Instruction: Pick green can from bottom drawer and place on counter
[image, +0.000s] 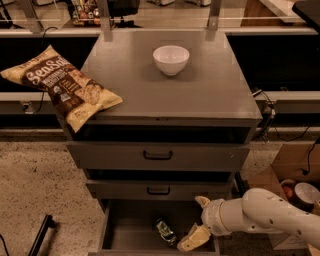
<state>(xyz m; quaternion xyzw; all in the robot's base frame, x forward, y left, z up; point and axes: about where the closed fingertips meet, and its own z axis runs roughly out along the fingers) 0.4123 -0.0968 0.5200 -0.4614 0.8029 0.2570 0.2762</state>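
The green can (164, 231) lies on its side on the grey floor of the open bottom drawer (130, 235), near the middle. My gripper (197, 222) hangs over the drawer's right part, just right of the can and apart from it. Its two cream fingers are spread, one high near the middle drawer (202, 201) and one low near the drawer's front (193, 239). Nothing is between them. The white arm (270, 217) comes in from the right. The counter (170, 85) is the cabinet's flat grey top.
A white bowl (171, 59) stands at the back middle of the counter. A chip bag (60, 90) hangs over its left edge. The two upper drawers (158, 156) are closed. A cardboard box (292, 175) with items stands on the floor at the right.
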